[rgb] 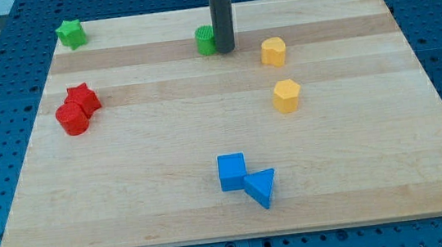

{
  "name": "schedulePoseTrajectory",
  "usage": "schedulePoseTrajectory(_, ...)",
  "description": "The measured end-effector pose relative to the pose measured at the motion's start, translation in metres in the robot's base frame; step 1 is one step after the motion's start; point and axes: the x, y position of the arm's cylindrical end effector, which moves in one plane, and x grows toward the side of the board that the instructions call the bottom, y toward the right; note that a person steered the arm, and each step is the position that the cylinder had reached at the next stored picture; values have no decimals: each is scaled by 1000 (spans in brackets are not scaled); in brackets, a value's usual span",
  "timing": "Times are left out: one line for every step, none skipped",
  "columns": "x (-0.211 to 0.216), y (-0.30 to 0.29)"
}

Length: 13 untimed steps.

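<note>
My tip (224, 51) stood near the top of the wooden tabletop (167, 154), pressed against the right side of a green round block (206, 40). The tool was a plain dark rod with nothing to open and nothing held. Just right of it sat a yellow block (273, 51), with another yellow block (286, 96) below that. At the far top left lay a green star (71, 33). On the left, a red star (83, 98) touched a red cylinder (72, 119). Near the bottom, a blue cube (232, 172) touched a blue triangle (261, 187).
</note>
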Motion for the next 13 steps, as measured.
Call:
schedulePoseTrajectory(-7,0)
schedulePoseTrajectory(-17,-5)
schedulePoseTrajectory(-19,-23)
schedulePoseTrajectory(-20,-45)
schedulePoseTrajectory(-27,-50)
schedulePoseTrajectory(-38,-61)
schedulePoseTrajectory(-46,-78)
schedulePoseTrajectory(-53,-92)
schedulePoseTrajectory(-56,-114)
schedulePoseTrajectory(-56,-142)
schedulePoseTrajectory(-56,-168)
schedulePoseTrajectory(-60,-186)
schedulePoseTrajectory(-65,-204)
